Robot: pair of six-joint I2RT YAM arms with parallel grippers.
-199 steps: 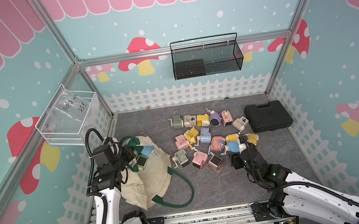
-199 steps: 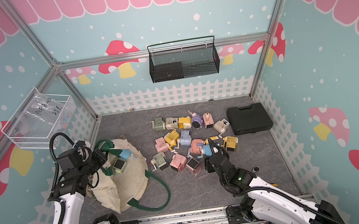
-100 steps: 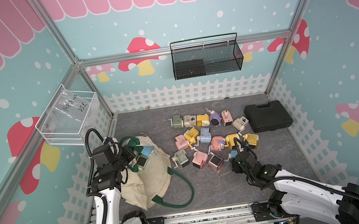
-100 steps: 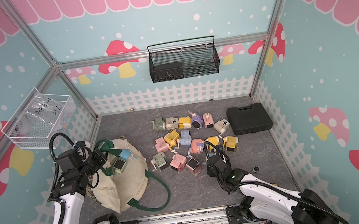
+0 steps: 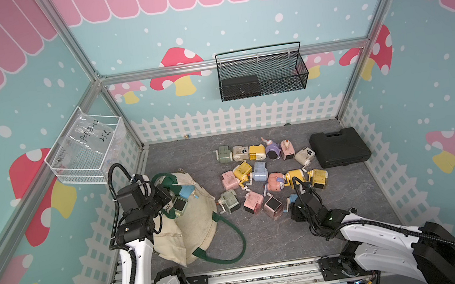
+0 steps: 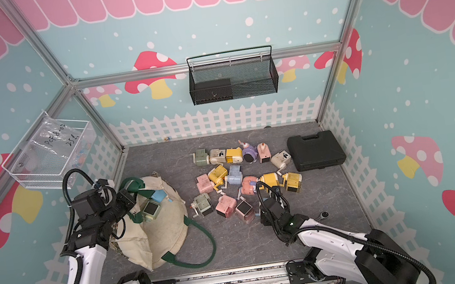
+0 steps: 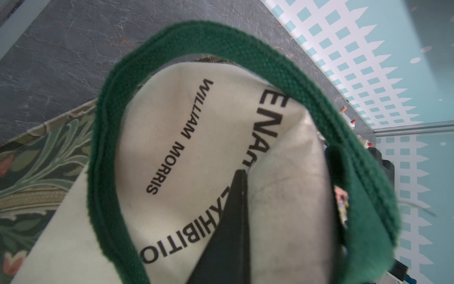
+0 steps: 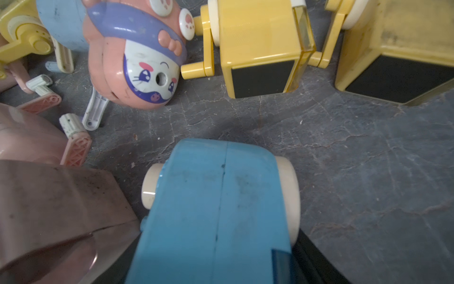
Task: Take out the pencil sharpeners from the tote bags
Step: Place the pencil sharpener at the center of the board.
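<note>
- Lying slumped on the left of the grey bench (image 5: pixel 348 210): one tote bag (image 5: pixel 199 230) in cream canvas with black lettering. One dark green strap handle (image 5: pixel 235 252) loops out over the bench toward the front rail.
- Left gripper (image 7: pixel 238 186): jaws fully closed, pinching the cream canvas at the bag's mouth. It sits inside the loop of the second handle (image 7: pixel 245 44).
- Two items at the bag's mouth, just beside the left gripper and touching each other: a pale blue sharpener (image 5: pixel 187 191) and a green sharpener (image 5: pixel 180 205), dark face up.
- Pencil sharpeners (image 5: pixel 254 172): a loose group in the middle of the bench, apart from the bag, in pink, yellow, blue, green, cream and purple. Many touch their neighbours.
- Right gripper (image 5: pixel 295 206): jaws spread wide and clamped on the sides of a bright blue sharpener (image 8: pixel 216 209). It is low at the near edge of the group, just beside a pink sharpener (image 5: pixel 273 206). I cannot tell whether the blue one rests on the bench.
- Black case (image 5: pixel 339 147): flat on the bench, right of the group.
</note>
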